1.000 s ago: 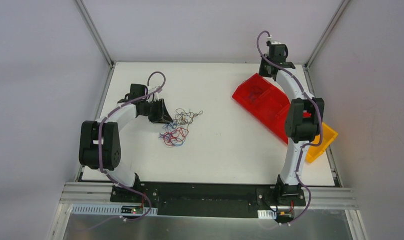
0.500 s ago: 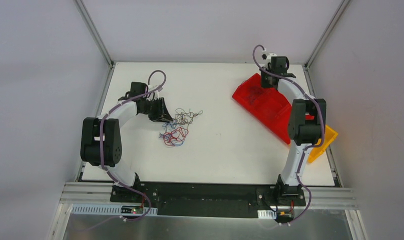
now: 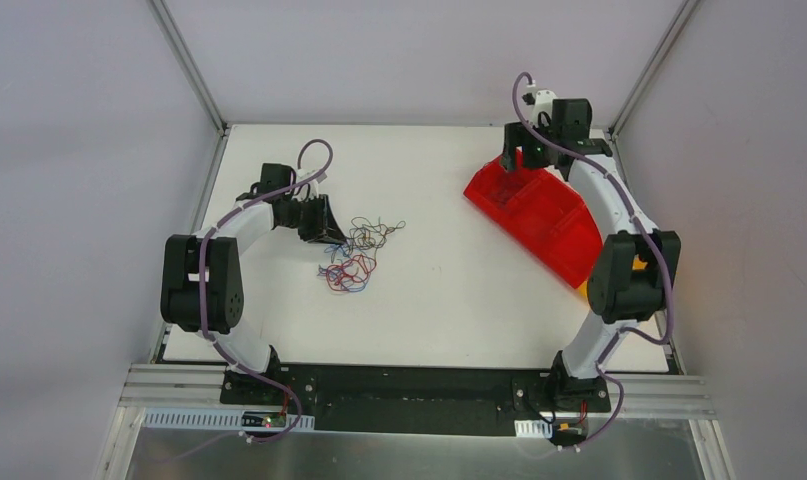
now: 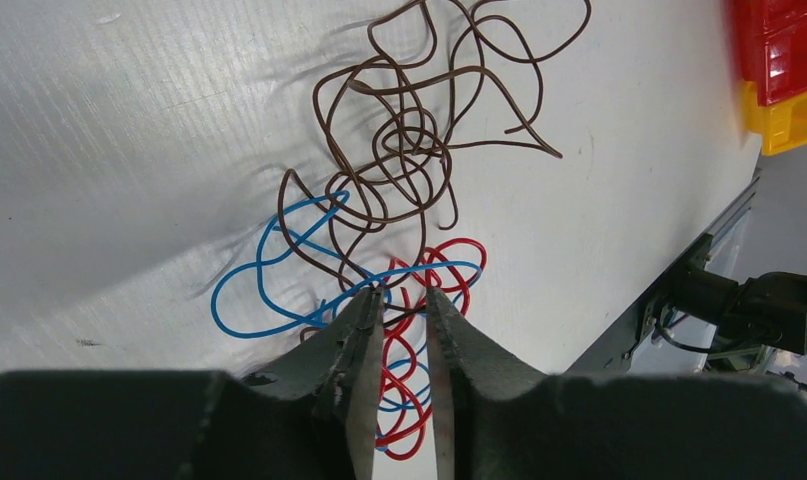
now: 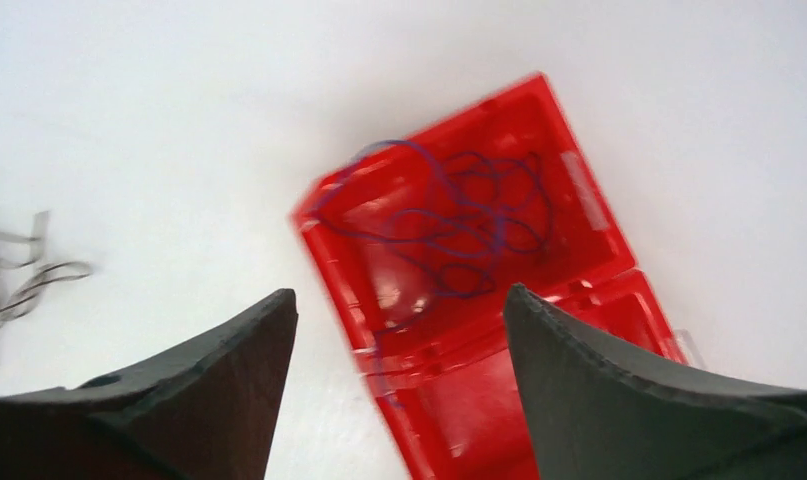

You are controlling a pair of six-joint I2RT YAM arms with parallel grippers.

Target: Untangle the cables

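One dark cable (image 5: 469,225) lies apart in a red bin (image 3: 539,215) at the table's (image 3: 439,300) two o'clock. The right gripper (image 5: 399,293) hangs over it, jaws spread wide and holding nothing. Three lie knotted together at nine o'clock: one brown cable (image 4: 409,150), one blue cable (image 4: 244,290) and one red cable (image 4: 459,250). The left gripper (image 4: 404,293) sits at the knot's edge, jaws narrowed to a slit over red loops, with nothing visibly clamped. Roughly a quarter looks done, with three cables left. There are four bins, three red and one yellow.

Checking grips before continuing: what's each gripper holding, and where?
Right gripper: nothing, jaws open. Left gripper: jaws nearly shut astride red cable loops; grip cannot be told.
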